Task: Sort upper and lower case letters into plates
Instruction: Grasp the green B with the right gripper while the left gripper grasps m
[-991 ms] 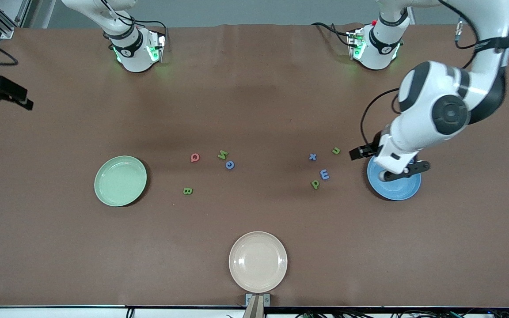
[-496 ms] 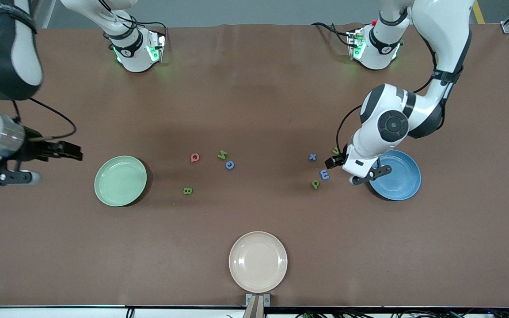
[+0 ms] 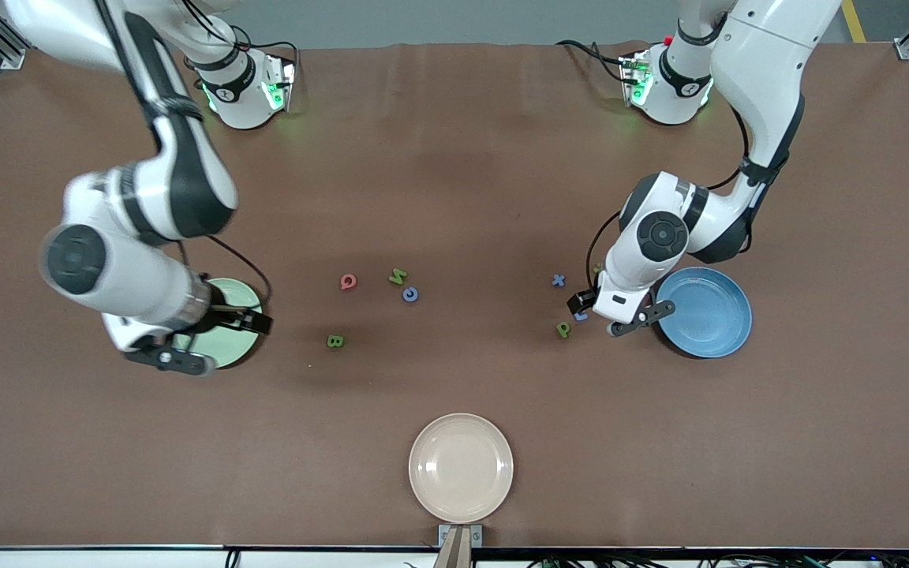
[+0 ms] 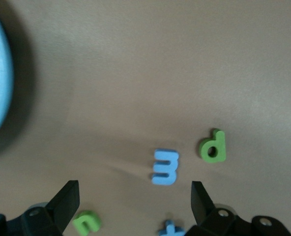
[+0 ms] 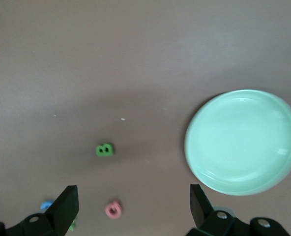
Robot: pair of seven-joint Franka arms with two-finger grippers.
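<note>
Both arms are swinging in from the table's ends with fingers spread and empty, the left gripper [image 3: 590, 309] now hovering over the blue E [image 4: 165, 167] beside the blue plate [image 3: 719, 335], the right gripper [image 3: 222, 335] arriving over the green plate [image 5: 244, 140], so sorting is only beginning.

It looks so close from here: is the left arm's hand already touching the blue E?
Apart. In the left wrist view the blue E lies on bare table between the open fingers.
</note>
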